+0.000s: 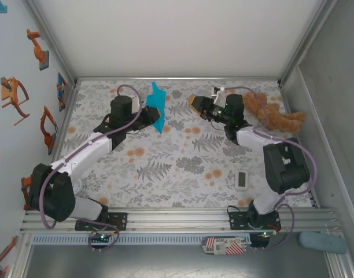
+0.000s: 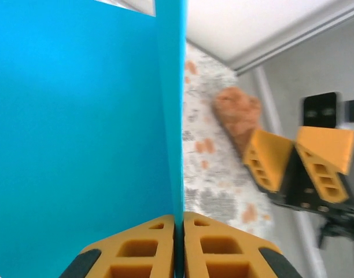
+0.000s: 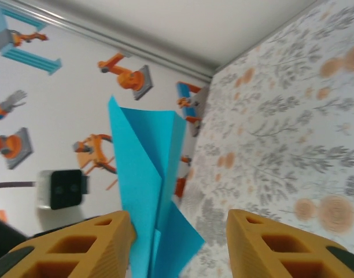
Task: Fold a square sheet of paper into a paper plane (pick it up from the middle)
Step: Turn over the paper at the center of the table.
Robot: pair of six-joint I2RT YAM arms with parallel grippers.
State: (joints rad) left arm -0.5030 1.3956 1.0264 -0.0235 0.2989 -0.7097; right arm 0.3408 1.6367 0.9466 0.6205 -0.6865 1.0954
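Paper plane [image 1: 158,109]: one item, bright cyan-blue, folded with a centre crease and a pointed tip. From overhead I find it toward 12 o'clock of the tabletop [image 1: 183,168], slightly left of centre and standing on edge with its point toward the far wall. Left pincer [image 1: 154,113]: orange fingers pressed together on the folded paper, gripping it from the 8 o'clock side; on the left wrist camera I see the sheet running straight up out of the closed tips, with a broad blue flap on the left. Right pincer [image 1: 195,103]: fingers parted at a middling width, nothing held, sitting at 3 o'clock of the plane, facing it and apart from it; through its wrist camera the plane appears framed in the gap between the two fingers. Teddy bear [image 1: 275,113]: brown, lying at 2 o'clock of the tabletop beside the right arm. Timer [image 1: 242,179]: small, white, rectangular, flat on the floral cloth at 4 o'clock. Left wall: robot-arm stickers, orange and blue.
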